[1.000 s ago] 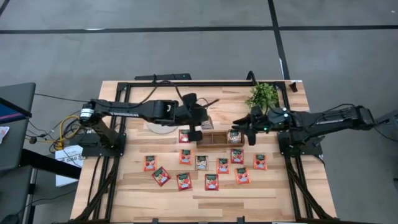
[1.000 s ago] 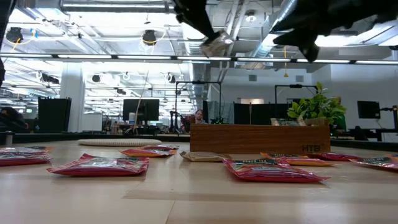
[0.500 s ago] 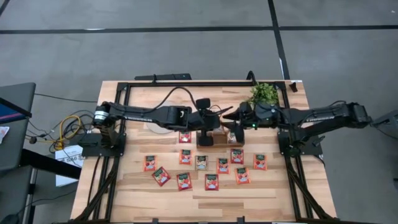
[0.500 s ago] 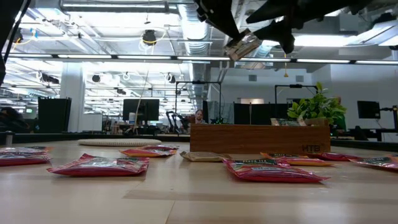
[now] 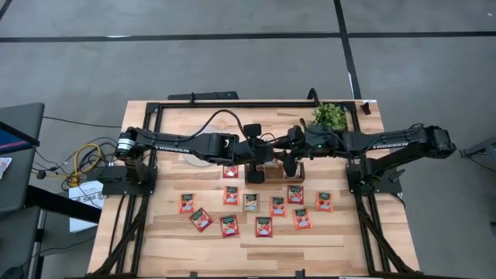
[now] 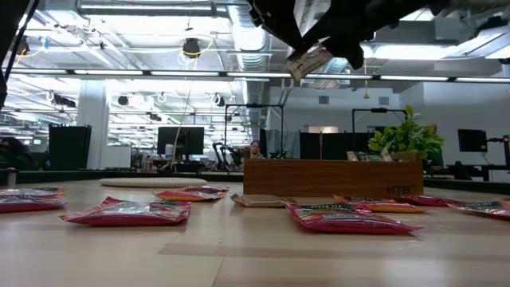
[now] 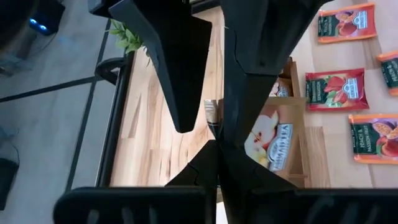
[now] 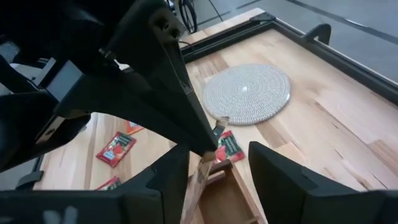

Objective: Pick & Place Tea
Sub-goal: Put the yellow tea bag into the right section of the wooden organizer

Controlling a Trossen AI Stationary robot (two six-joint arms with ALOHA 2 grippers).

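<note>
My left gripper [image 5: 263, 159] is shut on a pale beige tea sachet [image 7: 273, 143] with apple print, high above the brown wooden tray [image 5: 298, 173]. My right gripper [image 8: 217, 158] is open and faces the left one. Its fingers [image 8: 168, 180] stand on either side of the sachet's lower part [image 8: 202, 177], and whether they touch it I cannot tell. In the low view the sachet [image 6: 311, 60] hangs tilted under both grippers. Several red sachets [image 5: 263, 226] lie flat on the near half of the table. One sachet [image 5: 230, 170] lies just left of the tray. My left gripper pinches the beige sachet between its two fingers by the upper edge [image 6: 298, 54], coming from above and slanting from the table's left. The sachet hangs tilted below the fingertips, lifted clear of the tray and the table.
A round white woven disc [image 8: 247, 93] lies left of the tray, partly under my left arm. A green plant [image 5: 327, 116] stands at the far right. A black frame [image 5: 232, 103] runs round the table's edges. Both arms meet over the tray [image 6: 333, 177].
My left gripper carried the beige sachet from over the tray's left far part a little toward the right and the near side, above the tray, then stayed there. My right gripper moved left and toward the far edge, up to the sachet, and its open fingers now stand on either side of it.
</note>
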